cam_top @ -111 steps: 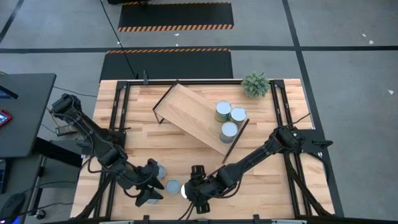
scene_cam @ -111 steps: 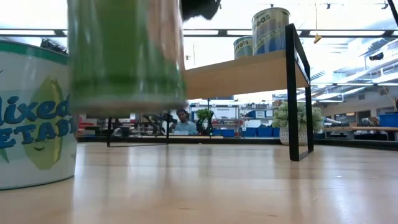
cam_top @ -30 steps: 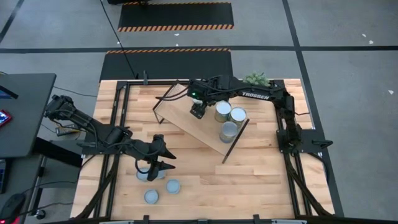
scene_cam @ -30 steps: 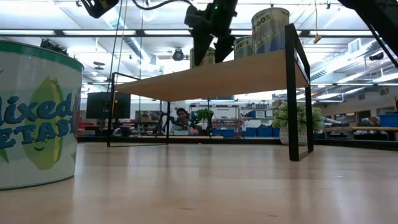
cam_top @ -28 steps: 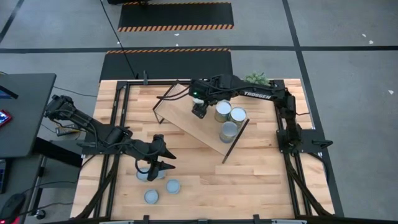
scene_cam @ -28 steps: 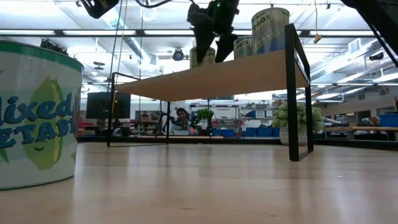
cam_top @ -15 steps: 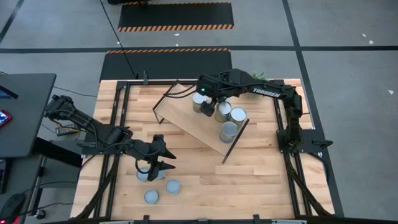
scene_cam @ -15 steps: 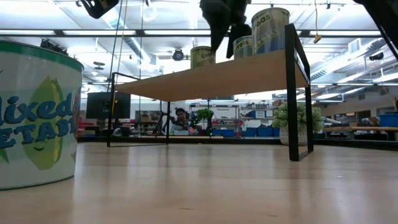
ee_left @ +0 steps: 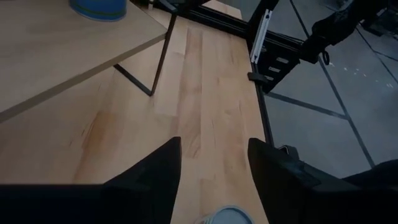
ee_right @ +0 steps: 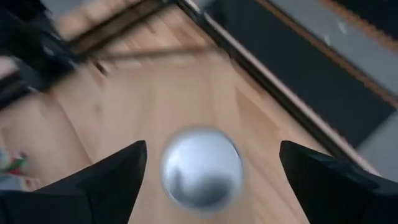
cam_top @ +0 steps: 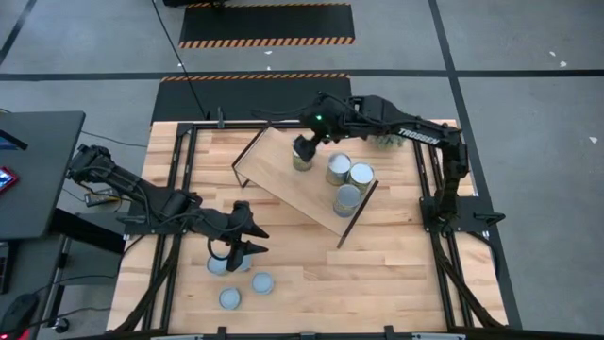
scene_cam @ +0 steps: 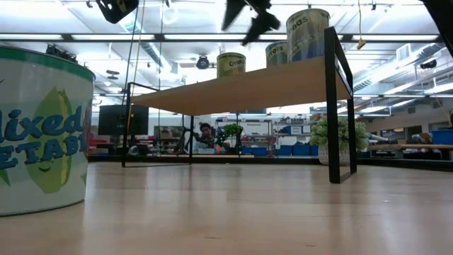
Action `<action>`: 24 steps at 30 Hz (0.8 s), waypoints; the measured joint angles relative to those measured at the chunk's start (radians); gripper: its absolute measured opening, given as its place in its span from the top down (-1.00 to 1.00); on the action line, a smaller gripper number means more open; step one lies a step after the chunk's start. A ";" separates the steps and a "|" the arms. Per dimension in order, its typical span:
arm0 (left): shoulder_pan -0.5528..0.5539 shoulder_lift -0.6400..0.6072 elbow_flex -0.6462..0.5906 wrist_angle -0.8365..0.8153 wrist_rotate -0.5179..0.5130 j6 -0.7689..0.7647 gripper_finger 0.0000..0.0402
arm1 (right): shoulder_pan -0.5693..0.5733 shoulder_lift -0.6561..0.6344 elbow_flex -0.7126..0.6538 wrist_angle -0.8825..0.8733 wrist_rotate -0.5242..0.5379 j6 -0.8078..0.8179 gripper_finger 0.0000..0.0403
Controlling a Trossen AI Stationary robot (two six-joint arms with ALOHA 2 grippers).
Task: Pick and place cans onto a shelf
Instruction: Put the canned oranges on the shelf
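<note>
The light wood shelf [cam_top: 283, 179] holds several cans. One can [cam_top: 301, 163] stands on its base at the shelf's far side, right below my right gripper [cam_top: 305, 149]. That gripper is open and hangs above the can without touching it. The right wrist view shows the can's silvery top [ee_right: 202, 168] between the spread fingers [ee_right: 106, 180], and the low view shows the can [scene_cam: 231, 64] under the gripper [scene_cam: 248, 18]. My left gripper [cam_top: 250, 238] is open and empty over the table's near left, beside four cans [cam_top: 261, 281] standing there.
Three more cans [cam_top: 347, 179] stand close together at the shelf's right end. A small green plant [cam_top: 387, 127] sits at the far right. In the low view a large labelled can [scene_cam: 39, 127] stands close at the left. Black frame rails [cam_top: 179, 170] run along both table sides.
My right gripper has set the can down on the shelf, opened and let go. It has then risen and drawn a little toward the table's far edge. The can stays upright on the shelf where it was put.
</note>
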 joint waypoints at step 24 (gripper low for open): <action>0.012 -0.034 0.000 -0.065 0.014 -0.020 0.04 | -0.014 0.125 -0.007 -0.004 -0.047 -0.116 -0.98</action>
